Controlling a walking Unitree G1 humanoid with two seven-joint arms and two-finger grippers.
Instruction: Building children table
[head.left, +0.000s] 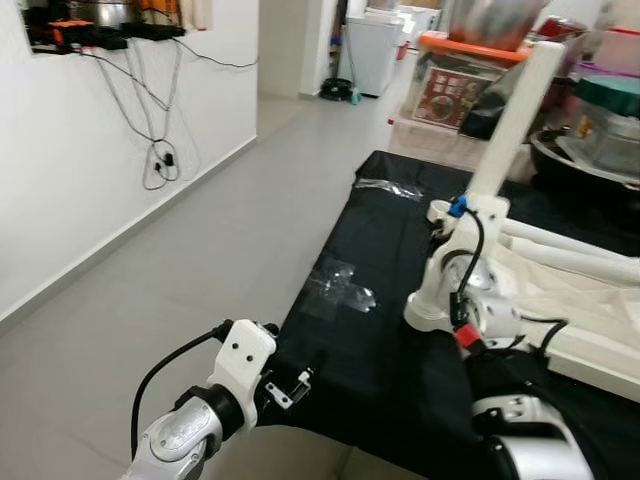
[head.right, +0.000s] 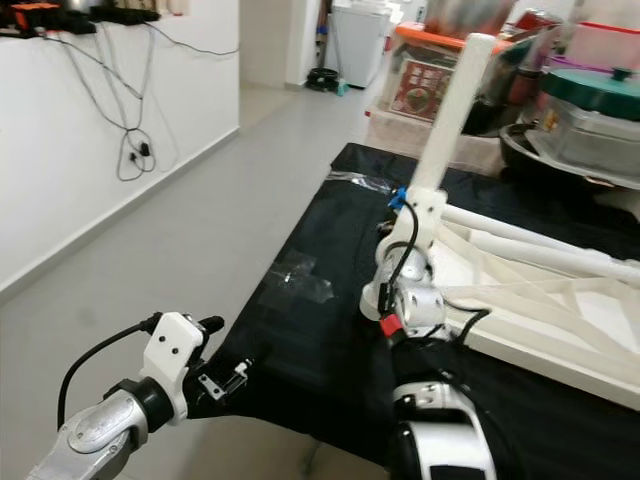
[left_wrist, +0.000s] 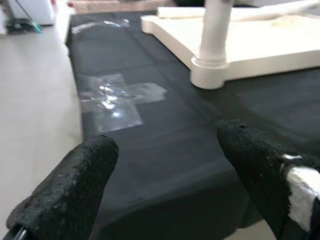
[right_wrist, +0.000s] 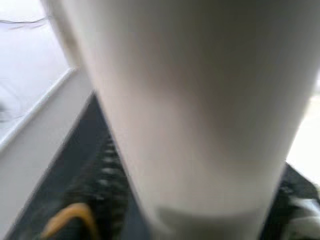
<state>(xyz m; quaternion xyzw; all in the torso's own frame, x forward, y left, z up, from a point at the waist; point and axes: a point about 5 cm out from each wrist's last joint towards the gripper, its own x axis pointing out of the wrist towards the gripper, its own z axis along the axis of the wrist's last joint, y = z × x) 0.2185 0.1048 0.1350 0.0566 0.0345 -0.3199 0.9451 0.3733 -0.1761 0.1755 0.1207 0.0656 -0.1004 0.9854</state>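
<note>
Room: grey tiled floor running along a white wall, with black cables hanging down it from a shelf of devices.
Background: a white appliance stands far off by a doorway; boxes and pots crowd the far right.
Worktop: low surface under a black cloth; its near corner reaches almost to the left arm.
Tape: patches of clear shiny tape lie on the cloth, and another strip lies near the far edge.
Table top: a white panel lies flat on the cloth, to the robot's right, with ribs and bars visible on its upper face.
Table leg: a white cylindrical leg stands on the near left corner of the panel, leaning slightly to the right, its round base collar seated on the panel.
Right end effector: its white housing presses against the lower part of the leg; the right wrist view is blurred and shows the leg very close. Whether its fingers clamp the leg cannot be told.
Left end effector: spread open and holding nothing, its two black padded fingers hover just above the cloth at the near corner, aimed toward the leg base.
Left arm: silver forearm with a white wrist block, reaching in from the lower left.
</note>
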